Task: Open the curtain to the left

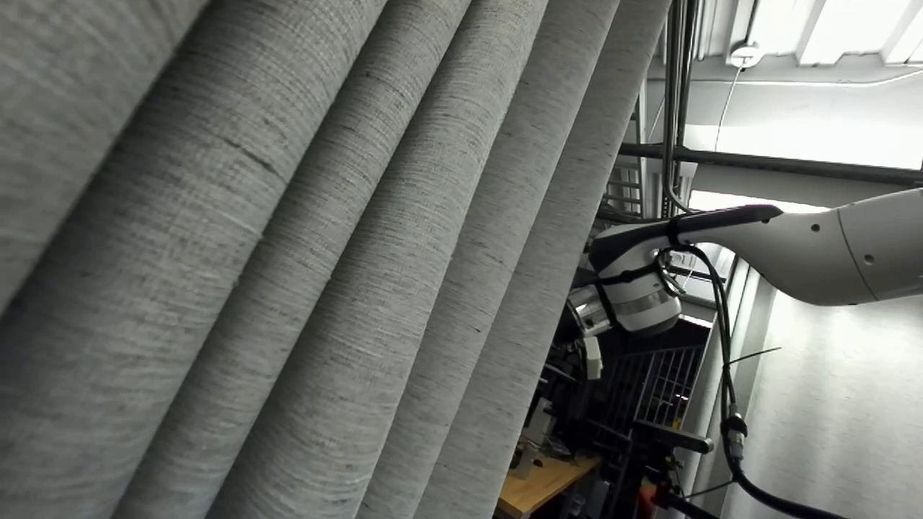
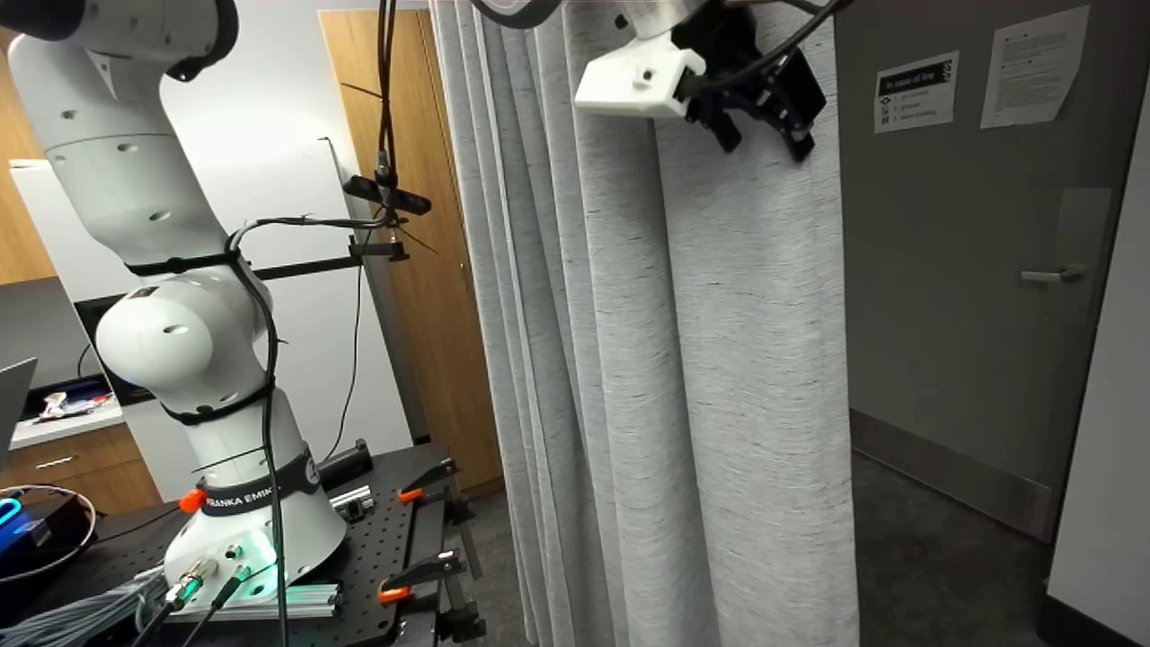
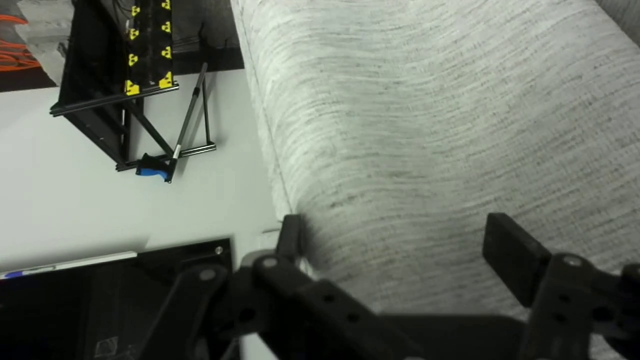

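In both exterior views the grey curtain (image 2: pixel 629 377) shows deep pleats; in an exterior view it hangs between the white arm (image 2: pixel 211 341) and a grey door (image 2: pixel 952 314) bearing two paper notices (image 2: pixel 916 93) and a lever handle (image 2: pixel 1049 274). The jaws stand spread before the upper visible part of the cloth, tips angled downward, near the edge on the door side. A white housing (image 2: pixel 633 79) sits just beside them. In the wrist view the two pads (image 3: pixel 515 257) are well apart: one lies at an edge of the curtain, the other over the fabric, with cloth visible across most of the gap. Contact between pads and fabric cannot be determined. Past that edge, a black frame (image 3: pixel 97 60) with yellow markings shows against a pale background. The arm's base (image 2: pixel 256 535) rests on a black perforated surface (image 2: pixel 382 512), where two clamps (image 2: pixel 429 569) with orange parts are fixed along the edge.
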`<act>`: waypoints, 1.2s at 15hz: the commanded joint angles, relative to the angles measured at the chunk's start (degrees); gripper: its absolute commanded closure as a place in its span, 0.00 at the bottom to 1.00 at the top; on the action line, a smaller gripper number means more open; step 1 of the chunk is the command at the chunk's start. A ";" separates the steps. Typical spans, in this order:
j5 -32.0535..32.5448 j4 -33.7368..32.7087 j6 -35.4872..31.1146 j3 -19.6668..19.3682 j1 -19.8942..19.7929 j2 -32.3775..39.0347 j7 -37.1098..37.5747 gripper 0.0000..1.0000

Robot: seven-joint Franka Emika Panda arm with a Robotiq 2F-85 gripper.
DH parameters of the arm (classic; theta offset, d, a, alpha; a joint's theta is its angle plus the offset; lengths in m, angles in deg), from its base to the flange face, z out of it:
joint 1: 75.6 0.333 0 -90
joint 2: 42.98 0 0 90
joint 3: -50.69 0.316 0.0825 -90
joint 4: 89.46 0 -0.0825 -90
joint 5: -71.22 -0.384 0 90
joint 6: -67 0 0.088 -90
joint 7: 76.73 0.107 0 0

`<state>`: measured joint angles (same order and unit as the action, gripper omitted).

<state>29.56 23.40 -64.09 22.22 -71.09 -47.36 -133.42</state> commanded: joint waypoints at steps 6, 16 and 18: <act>0.38 -10.01 4.49 12.55 -12.04 11.11 -0.20 0.76; 15.29 -9.96 -13.47 22.00 -10.00 5.50 18.94 0.99; 16.73 -10.65 -14.68 23.65 -9.32 4.93 21.45 0.99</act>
<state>43.59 13.59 -76.63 44.23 -81.25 -40.59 -116.33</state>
